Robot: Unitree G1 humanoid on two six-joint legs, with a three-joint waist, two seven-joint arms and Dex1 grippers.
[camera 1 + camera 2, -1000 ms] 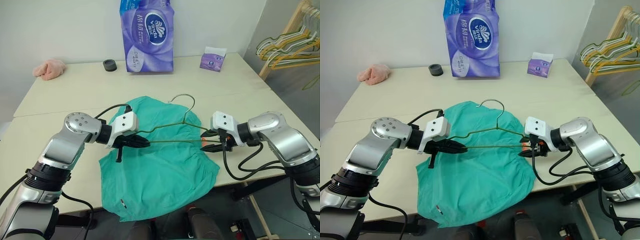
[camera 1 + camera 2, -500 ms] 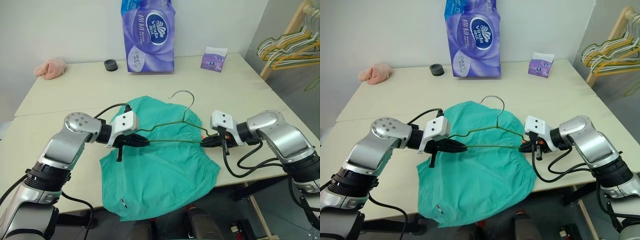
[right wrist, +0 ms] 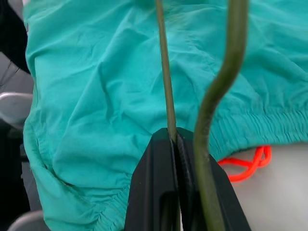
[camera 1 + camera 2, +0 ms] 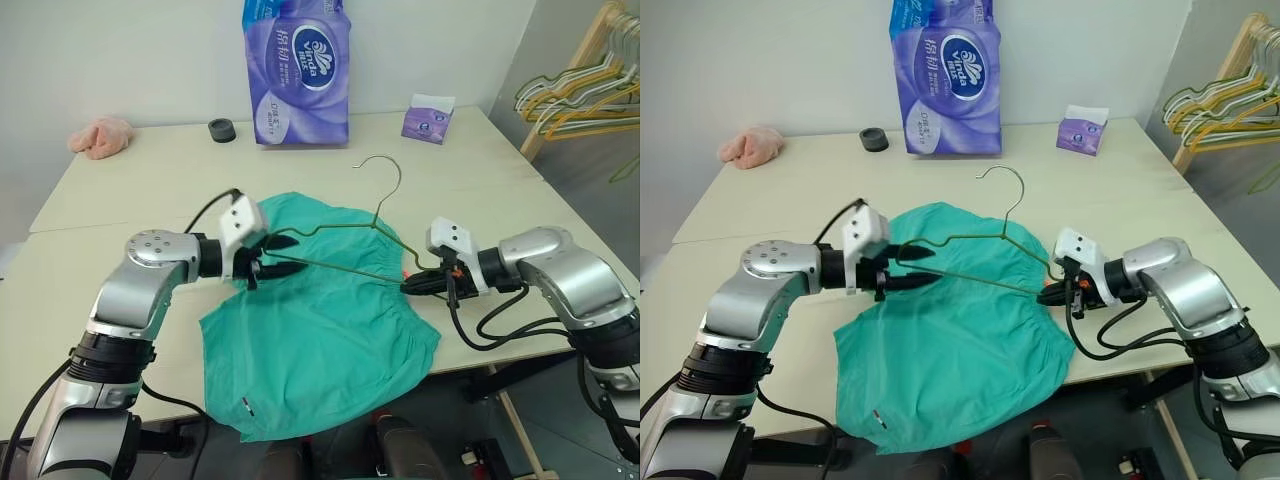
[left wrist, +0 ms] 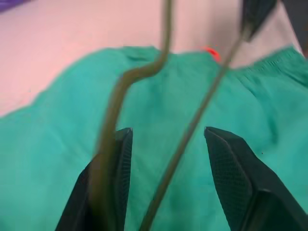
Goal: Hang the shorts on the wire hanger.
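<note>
I see the pale beige worktop carrying teal-green fabric shorts at centre, a purple tissue pack and pink cloth along the top.

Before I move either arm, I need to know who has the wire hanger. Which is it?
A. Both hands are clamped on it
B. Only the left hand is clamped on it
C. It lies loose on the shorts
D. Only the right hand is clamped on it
D: the right hand is shut on the wire hanger, while the left hand stands open around its wires.
</note>
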